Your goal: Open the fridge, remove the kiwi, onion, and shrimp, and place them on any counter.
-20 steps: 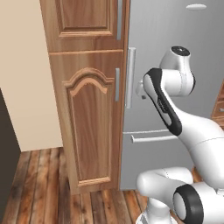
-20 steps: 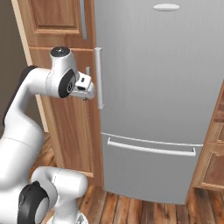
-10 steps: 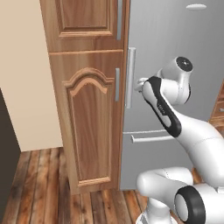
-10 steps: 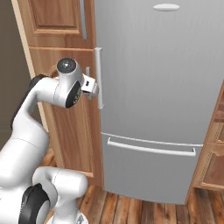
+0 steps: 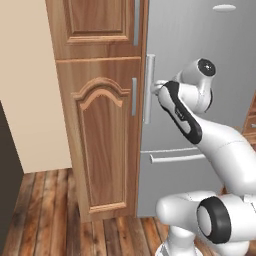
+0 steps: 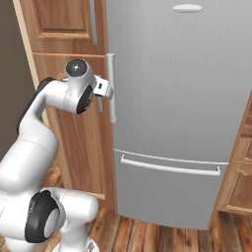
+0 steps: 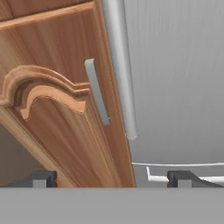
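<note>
The gripper (image 7: 111,178) hung with fingers spread wide before the fridge (image 6: 187,98) handle (image 7: 119,70), at upper centre.

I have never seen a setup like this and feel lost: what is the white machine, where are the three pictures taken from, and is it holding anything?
It is a white robot arm on a driving base, in a rendered kitchen. Two pictures come from cameras on the base, behind the arm to its left and right. The third looks out from the hand itself. The arm's gripper is at the vertical bar handle of the closed grey fridge, beside a brown wooden cabinet. In the hand view the two dark fingertips stand wide apart with the handle ahead between them, so the gripper is open and holds nothing.
</note>
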